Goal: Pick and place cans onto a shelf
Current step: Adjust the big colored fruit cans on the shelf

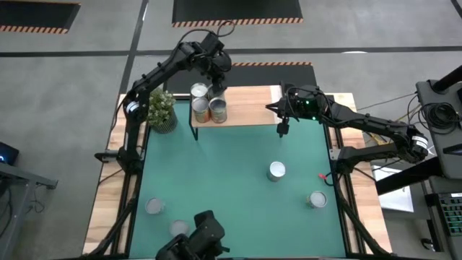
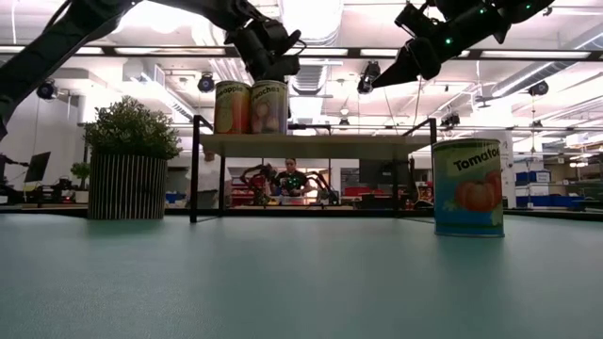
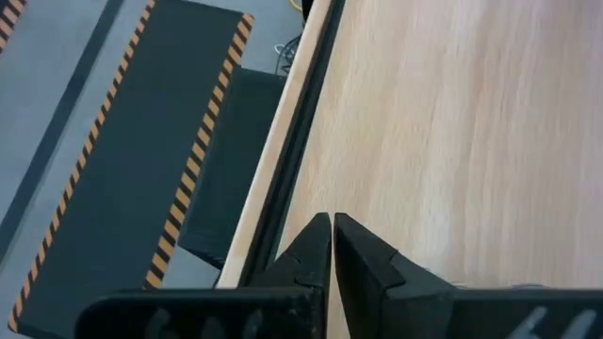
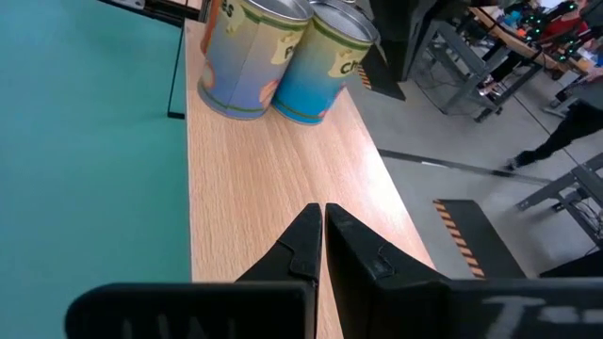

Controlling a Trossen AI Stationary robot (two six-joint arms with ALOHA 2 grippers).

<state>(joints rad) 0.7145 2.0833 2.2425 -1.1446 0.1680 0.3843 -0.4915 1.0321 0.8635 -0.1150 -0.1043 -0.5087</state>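
The shelf (image 1: 245, 108), a light-wood board on black legs, stands at the table's far edge. Four cans rest upright on its left end (image 1: 199, 92) (image 1: 201, 110) (image 1: 218, 111); the low view shows two of them (image 2: 233, 107) (image 2: 269, 106). My left gripper (image 3: 332, 226) is shut and empty above the shelf's far edge, just behind those cans (image 1: 215, 83). My right gripper (image 4: 323, 215) is shut and empty above the shelf's right end (image 1: 273, 108), pointing toward the cans (image 4: 247, 56) (image 4: 325, 66). Several cans stand on the green table: (image 1: 276, 170), (image 1: 317, 199), (image 1: 154, 206), (image 1: 179, 228).
A potted plant (image 1: 162, 110) stands left of the shelf. The tomato can (image 2: 467, 186) stands mid-table on the right. The shelf's right half is bare wood (image 4: 273, 179). A dark camera mount (image 1: 202, 235) sits at the near edge. Beyond the far edge lies a hazard-striped floor mat (image 3: 141, 160).
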